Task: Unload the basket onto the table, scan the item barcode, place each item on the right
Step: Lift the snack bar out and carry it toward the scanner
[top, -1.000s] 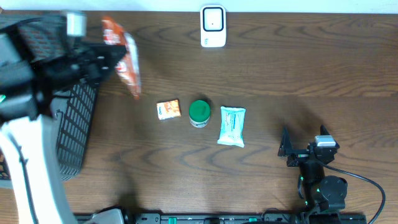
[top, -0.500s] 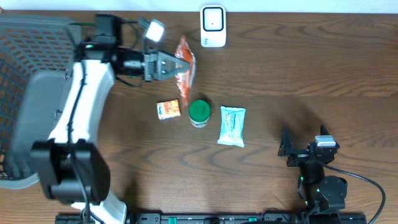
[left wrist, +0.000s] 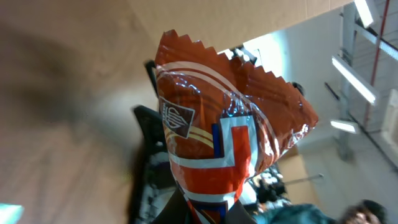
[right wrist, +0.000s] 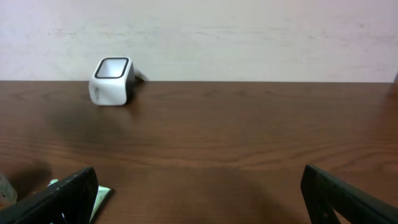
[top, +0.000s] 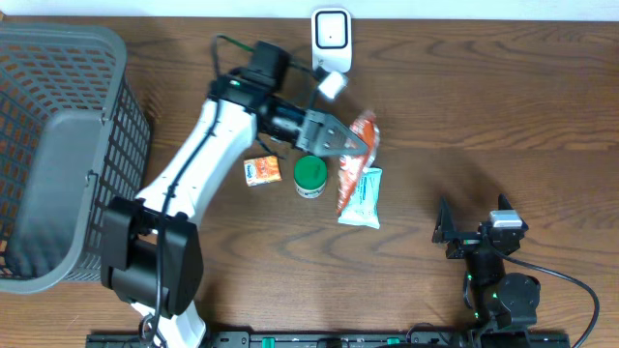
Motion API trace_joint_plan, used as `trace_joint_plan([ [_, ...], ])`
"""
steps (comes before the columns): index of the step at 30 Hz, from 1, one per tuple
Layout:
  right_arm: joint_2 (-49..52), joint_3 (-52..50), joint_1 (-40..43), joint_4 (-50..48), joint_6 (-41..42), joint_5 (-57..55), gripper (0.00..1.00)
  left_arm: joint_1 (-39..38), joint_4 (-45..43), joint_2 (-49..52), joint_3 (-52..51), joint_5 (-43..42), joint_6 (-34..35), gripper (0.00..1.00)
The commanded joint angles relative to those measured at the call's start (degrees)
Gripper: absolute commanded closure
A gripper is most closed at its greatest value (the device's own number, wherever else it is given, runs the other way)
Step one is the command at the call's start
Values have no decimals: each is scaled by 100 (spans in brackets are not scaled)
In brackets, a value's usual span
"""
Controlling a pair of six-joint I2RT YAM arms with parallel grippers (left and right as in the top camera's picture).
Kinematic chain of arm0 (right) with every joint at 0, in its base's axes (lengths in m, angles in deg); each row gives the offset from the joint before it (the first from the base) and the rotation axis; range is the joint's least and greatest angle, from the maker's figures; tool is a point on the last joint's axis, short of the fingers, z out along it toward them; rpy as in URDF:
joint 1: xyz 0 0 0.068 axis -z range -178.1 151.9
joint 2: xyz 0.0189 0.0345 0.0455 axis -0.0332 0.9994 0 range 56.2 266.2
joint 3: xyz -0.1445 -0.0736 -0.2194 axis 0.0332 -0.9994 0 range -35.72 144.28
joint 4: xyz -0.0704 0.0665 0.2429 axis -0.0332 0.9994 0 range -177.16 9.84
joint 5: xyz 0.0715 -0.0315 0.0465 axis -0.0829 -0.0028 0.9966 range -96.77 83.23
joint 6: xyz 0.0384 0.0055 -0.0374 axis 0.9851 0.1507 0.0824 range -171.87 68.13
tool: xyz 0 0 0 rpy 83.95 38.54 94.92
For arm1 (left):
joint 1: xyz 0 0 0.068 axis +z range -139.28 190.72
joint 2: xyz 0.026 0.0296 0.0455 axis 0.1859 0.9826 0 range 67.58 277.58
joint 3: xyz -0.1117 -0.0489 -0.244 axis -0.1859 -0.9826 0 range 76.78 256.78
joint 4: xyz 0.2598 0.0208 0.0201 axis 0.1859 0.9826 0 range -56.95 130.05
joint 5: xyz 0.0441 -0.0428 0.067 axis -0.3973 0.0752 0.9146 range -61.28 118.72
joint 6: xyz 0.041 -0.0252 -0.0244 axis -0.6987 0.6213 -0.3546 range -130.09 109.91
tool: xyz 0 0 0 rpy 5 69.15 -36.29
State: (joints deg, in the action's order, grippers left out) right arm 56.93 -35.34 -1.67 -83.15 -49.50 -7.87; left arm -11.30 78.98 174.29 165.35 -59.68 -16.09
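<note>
My left gripper (top: 340, 142) is shut on an orange-red snack packet (top: 356, 155), held in the air over the middle of the table, below and right of the white barcode scanner (top: 331, 41). In the left wrist view the packet (left wrist: 230, 130) fills the frame, pinched at its lower end, its zigzag top edge pointing up. My right gripper (top: 476, 224) rests open at the front right, nothing between its fingers (right wrist: 62, 196). Its view shows the scanner (right wrist: 112, 81) far off at the back left.
A small orange box (top: 262, 170), a green-lidded jar (top: 310, 175) and a pale wipes pack (top: 362, 196) lie in a row at mid-table. A grey mesh basket (top: 60, 145) stands at the left edge.
My left arm has swung from the basket at far left to the right across the table, carrying the snack packet to a spot over the row of items.
</note>
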Motion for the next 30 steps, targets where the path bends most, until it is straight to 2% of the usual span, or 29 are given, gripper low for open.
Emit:
trace_joint_plan([
  [1,-17,-7,-26,13,57,-28,1,-127,-144,-39,4,-170,1049,93],
  [6,-17,-7,-26,13,57,-28,1,-138,-205,-39,4,-170,1604,93],
  [12,-17,-7,-26,11,59,-22,1,-136,-382,-39,4,-168,1751,93],
  [15,-17,-7,-26,13,101,251,1,-136,-656,-39,4,-168,1998,93],
  [20,-13,-7,-26,-28,555,507,1,-136,-1567,-39,4,-31,2857,93],
  [23,-13,-4,-26,-103,1460,907,1,-136,-2153,-39,4,367,3397,93],
  [26,4,7,-28,-83,1912,1888,1,-136,-2684,-39,4,474,3445,93],
  [30,83,170,-20,-79,3180,2815,1,-136,-2981,-39,4,555,3488,93],
])
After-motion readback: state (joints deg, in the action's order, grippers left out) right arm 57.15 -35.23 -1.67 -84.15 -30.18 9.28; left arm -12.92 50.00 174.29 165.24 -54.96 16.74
